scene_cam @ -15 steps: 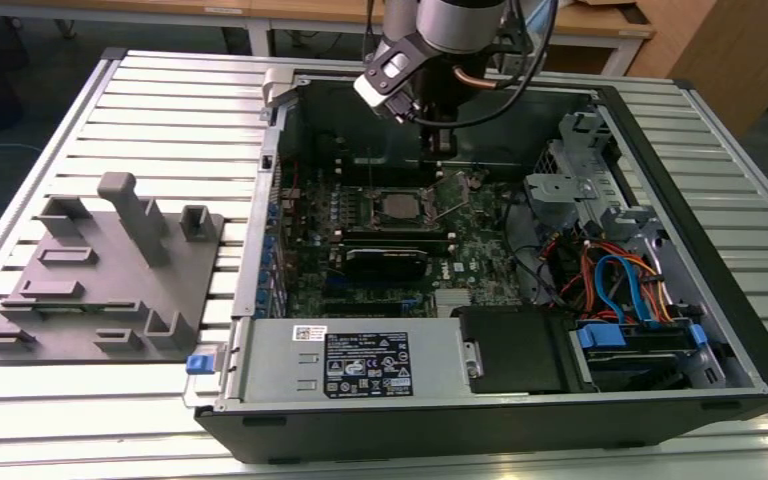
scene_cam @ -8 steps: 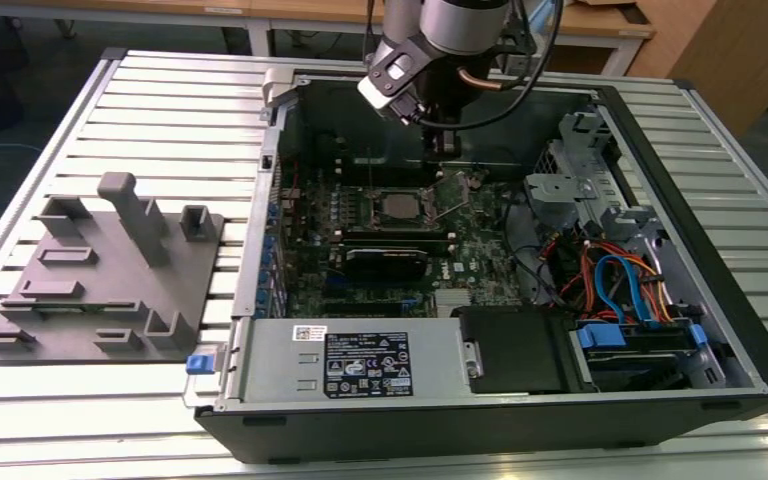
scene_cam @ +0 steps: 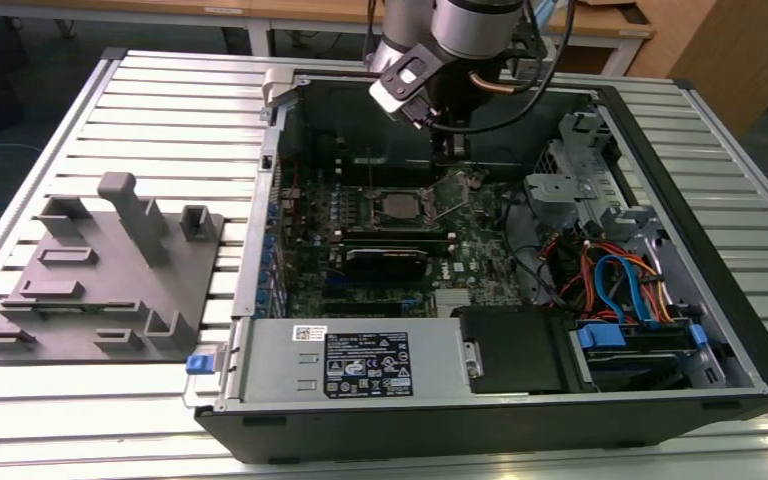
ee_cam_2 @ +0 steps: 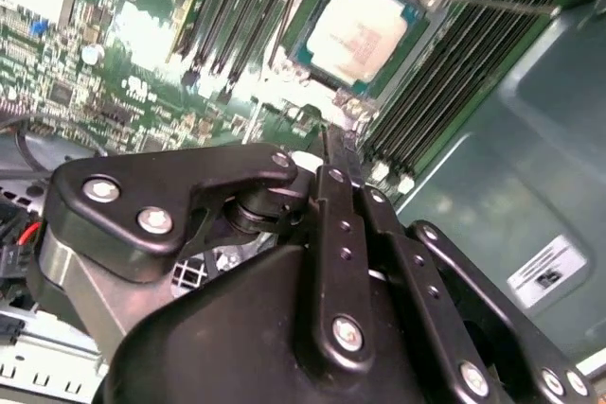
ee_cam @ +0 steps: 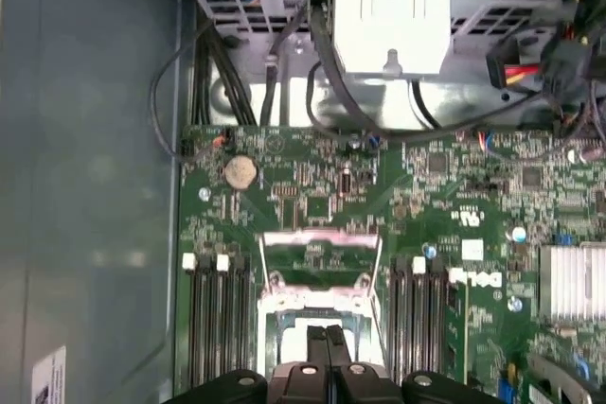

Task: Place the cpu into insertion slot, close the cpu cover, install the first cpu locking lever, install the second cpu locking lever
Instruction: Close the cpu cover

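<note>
Black jointed gripper (ee_cam_2: 333,144) links lie nearest in the second wrist view, and its thin fingers (ee_cam: 319,342) are pressed together with no gap and nothing seen between them. An open black computer case (scene_cam: 738,330) lies on a silvery slatted metal table (scene_cam: 157,110), with a grey moulded fixture block (scene_cam: 104,290) on the exterior view's left and pale wooden furniture (scene_cam: 731,40) behind. Inside, on the green motherboard (scene_cam: 311,250), the small pale silvery square cpu (ee_cam_2: 358,35) sits flat in the silver-rimmed square insertion slot (scene_cam: 371,207). The gripper hangs just beside the slot, its tips near the cpu's edge but not on it. The thin silvery windowed cpu cover (ee_cam: 317,236) looks raised off the slot, just beyond the fingertips in the first wrist view.
</note>
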You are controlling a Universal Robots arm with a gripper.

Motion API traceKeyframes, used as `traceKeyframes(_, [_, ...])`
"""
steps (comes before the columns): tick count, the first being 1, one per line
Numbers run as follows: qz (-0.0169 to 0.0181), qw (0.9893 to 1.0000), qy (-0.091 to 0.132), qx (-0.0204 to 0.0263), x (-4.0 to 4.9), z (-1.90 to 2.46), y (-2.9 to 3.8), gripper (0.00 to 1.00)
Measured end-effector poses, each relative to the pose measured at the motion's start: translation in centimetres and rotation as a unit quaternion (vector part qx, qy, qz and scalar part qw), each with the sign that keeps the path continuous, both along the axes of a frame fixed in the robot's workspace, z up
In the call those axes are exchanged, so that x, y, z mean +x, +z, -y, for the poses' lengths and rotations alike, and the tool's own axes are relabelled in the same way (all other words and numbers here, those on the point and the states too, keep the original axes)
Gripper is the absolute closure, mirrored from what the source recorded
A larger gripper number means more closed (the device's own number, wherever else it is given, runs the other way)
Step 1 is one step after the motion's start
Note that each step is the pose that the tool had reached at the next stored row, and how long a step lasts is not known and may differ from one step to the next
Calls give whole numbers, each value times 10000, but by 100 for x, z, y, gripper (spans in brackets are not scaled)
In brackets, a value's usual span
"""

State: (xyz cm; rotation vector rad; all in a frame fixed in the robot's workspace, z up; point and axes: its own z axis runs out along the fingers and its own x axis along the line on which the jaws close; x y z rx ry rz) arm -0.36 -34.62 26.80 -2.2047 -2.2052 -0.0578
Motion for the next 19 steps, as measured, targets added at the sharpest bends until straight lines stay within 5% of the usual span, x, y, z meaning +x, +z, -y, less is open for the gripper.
traceKeyframes(10, [-1, 10000, 0, 0, 200, 0, -27, 89])
traceKeyframes(19, [-1, 10000, 0, 0, 219, 0, -31, 89])
